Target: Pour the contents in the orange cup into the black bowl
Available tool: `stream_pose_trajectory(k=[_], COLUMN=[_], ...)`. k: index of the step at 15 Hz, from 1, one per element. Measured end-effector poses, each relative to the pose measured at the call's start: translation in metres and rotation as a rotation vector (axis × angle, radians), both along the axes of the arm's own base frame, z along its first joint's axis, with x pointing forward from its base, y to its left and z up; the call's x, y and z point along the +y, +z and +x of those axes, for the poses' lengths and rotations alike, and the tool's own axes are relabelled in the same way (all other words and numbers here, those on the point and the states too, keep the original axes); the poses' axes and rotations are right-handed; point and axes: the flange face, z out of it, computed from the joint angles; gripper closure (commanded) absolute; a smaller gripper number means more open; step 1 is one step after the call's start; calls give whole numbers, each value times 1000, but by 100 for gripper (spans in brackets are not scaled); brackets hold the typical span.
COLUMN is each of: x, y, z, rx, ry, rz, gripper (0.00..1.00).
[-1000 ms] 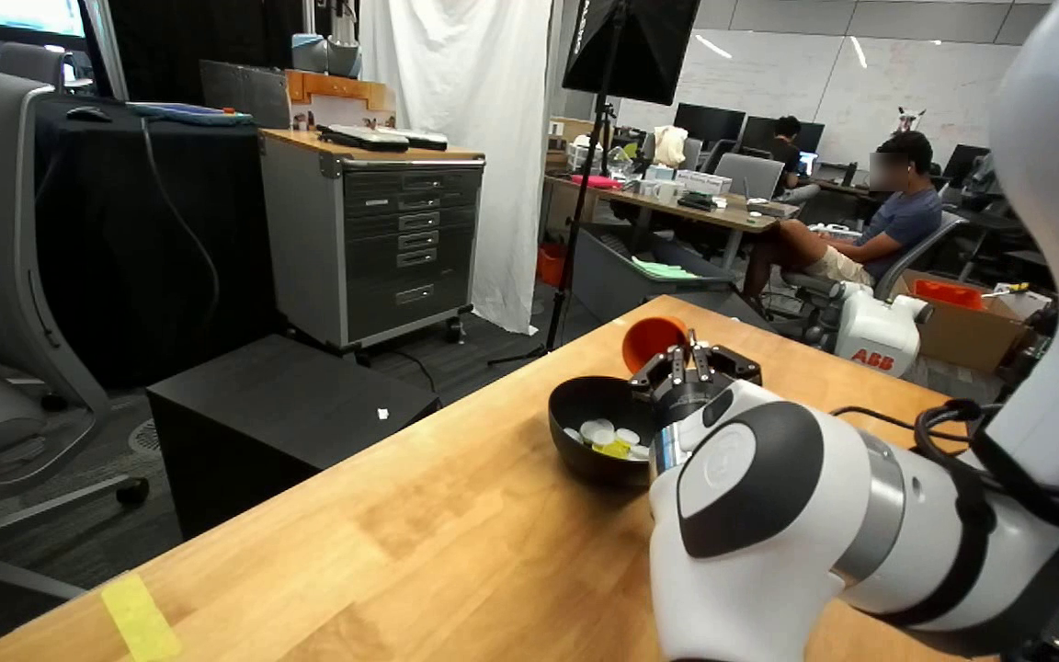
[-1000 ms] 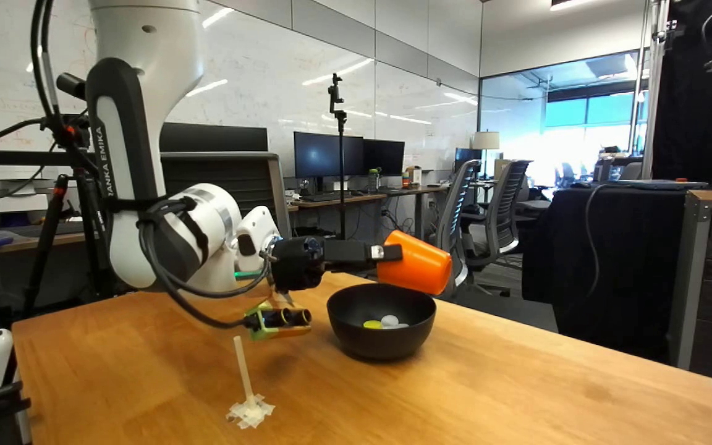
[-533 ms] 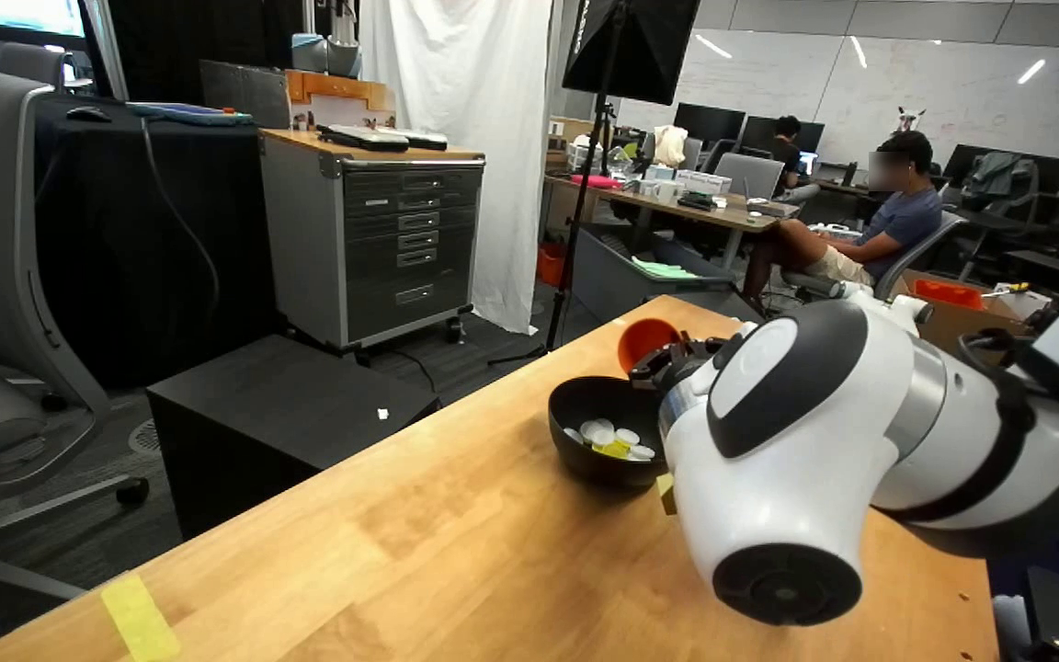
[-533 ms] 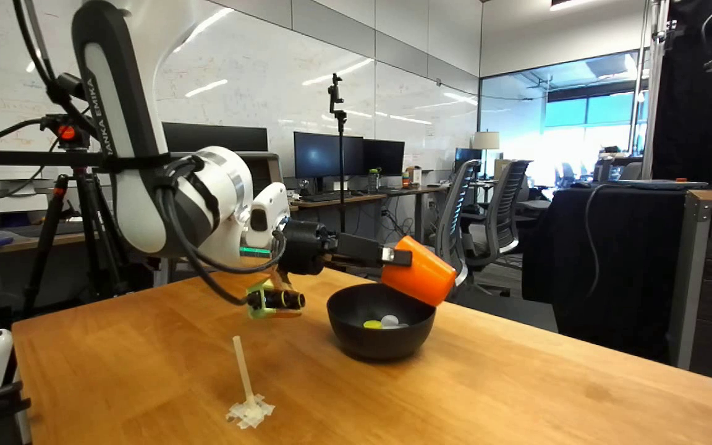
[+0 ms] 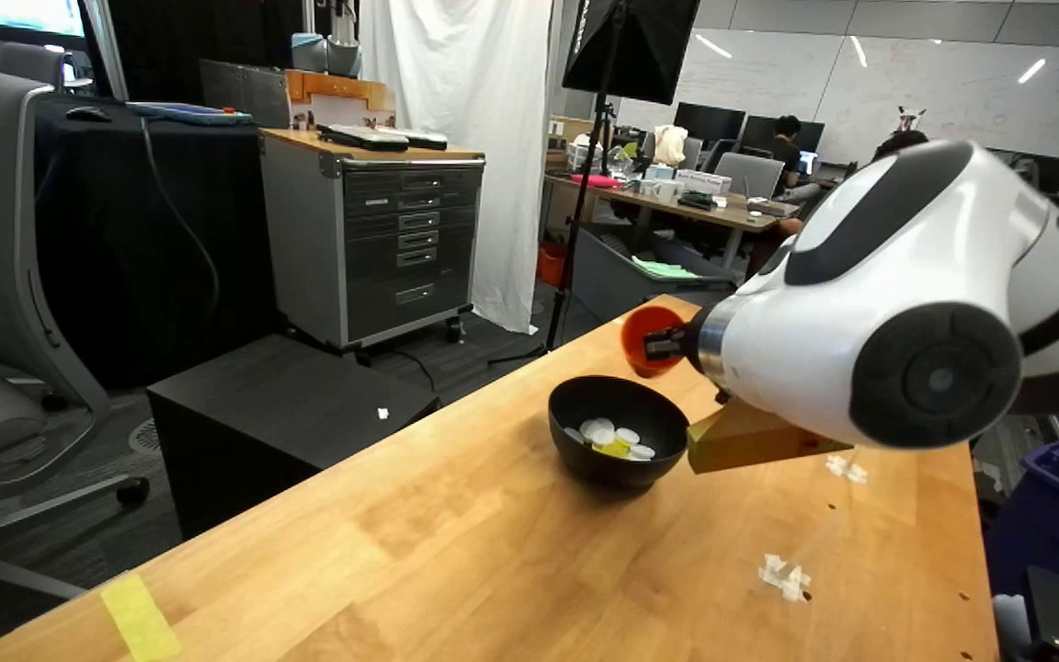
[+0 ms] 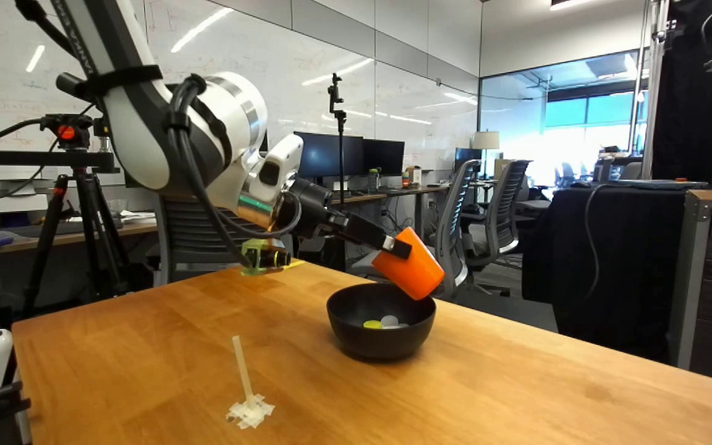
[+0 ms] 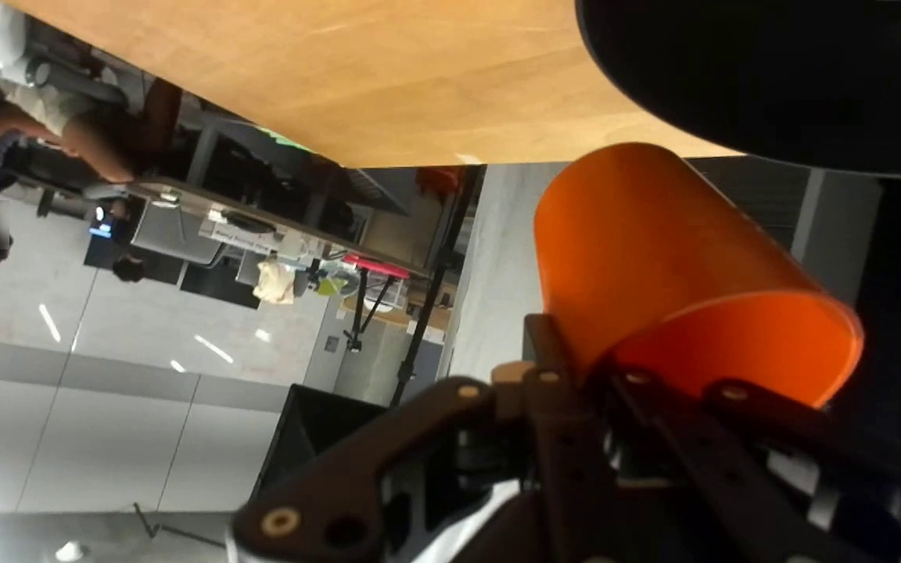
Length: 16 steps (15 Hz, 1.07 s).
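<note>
The gripper (image 6: 398, 247) was clamped on the wall of the orange cup (image 6: 413, 271), which hung tilted, in an exterior view, with its narrower base toward 4 o'clock and its mouth toward 10. One finger lay against the outside of the wall, the other reached into the mouth. In an exterior view the arm (image 5: 916, 267) came in to the cup from 3 o'clock. In both exterior views the cup was near the black bowl (image 6: 381, 343), at 1 o'clock from it. In the wrist view a gap showed between them, and the cup's mouth faced between 4 and 5 o'clock, its orange inner wall in sight. The contents (image 5: 621, 438), small whitish pieces with yellow among them, lay in the bottom of the bowl. The bowl stood upright on the wooden table (image 6: 517, 383). At about 8 o'clock from it, in an exterior view, a pale stick (image 6: 242, 368) ran up from white scraps (image 6: 251, 412). In an exterior view yellow tape (image 5: 139, 616) lay well apart from the bowl, also toward 8 o'clock.
</note>
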Motion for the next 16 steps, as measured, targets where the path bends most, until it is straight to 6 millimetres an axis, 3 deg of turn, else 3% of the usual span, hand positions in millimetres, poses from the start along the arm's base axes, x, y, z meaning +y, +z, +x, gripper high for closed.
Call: stream_pose_trajectory(k=[4,9,13,16], x=[-24,-73,-112,-136], y=[42,85,96,87], z=[-8,-20,-30,-32], rx=[19,56,97,134], ry=[30,51,35,10], rz=[182,408,560,654], gripper=[93,93,94,93])
